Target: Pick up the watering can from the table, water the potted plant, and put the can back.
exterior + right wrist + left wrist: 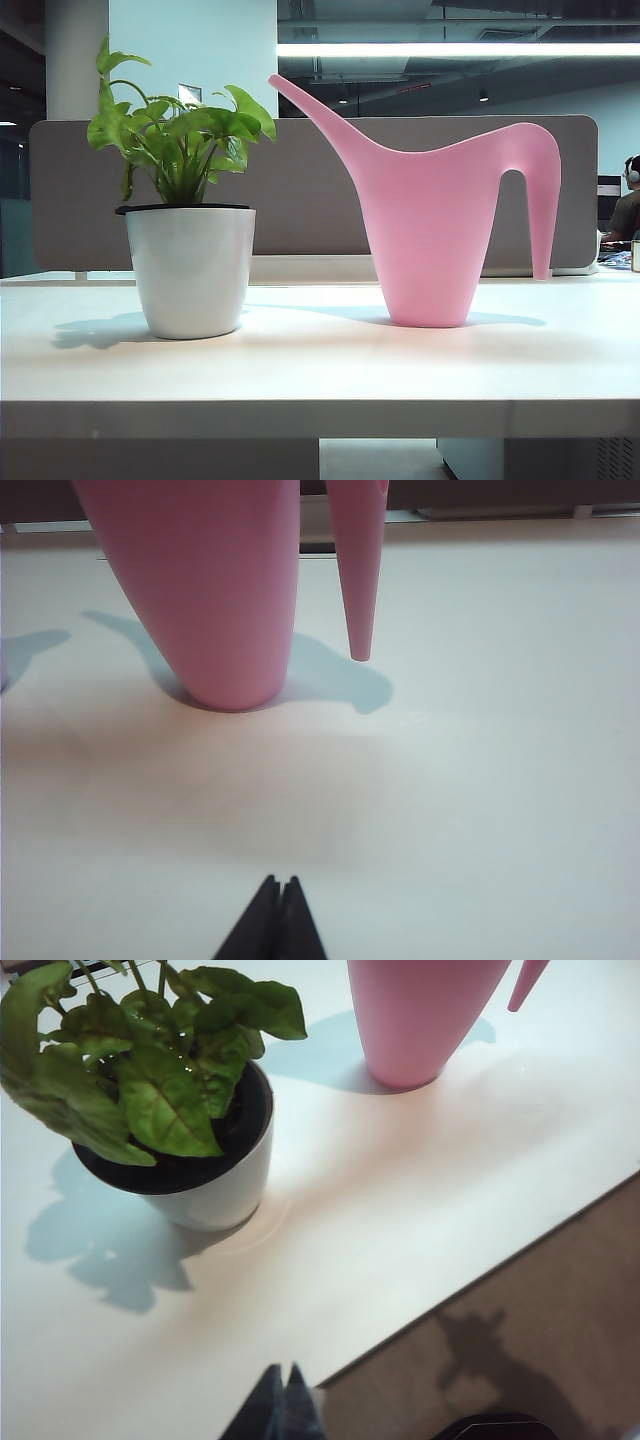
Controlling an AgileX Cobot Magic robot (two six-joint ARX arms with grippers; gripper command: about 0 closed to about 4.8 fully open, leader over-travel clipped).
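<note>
Exterior: watering can [432, 235] upright on the table [320, 370], right of the potted plant [187, 230], well apart; no arm in sight. I judge the pickup not begun.

Left wrist: left gripper [283, 1400] pinched shut, empty, near the table's front edge; plant nearer than can.

Right wrist: right gripper [278, 917] shut, empty, short of the can; I must open it and reach the handle leg [358, 570].

1. In both wrist views, the watering can [200, 590] is cut off at the top; its spout is not visible.
2. Only the tips of the left gripper [285, 1400] and right gripper [278, 920] show, with fingers together.
3. The exterior view shows neither arm.
</note>
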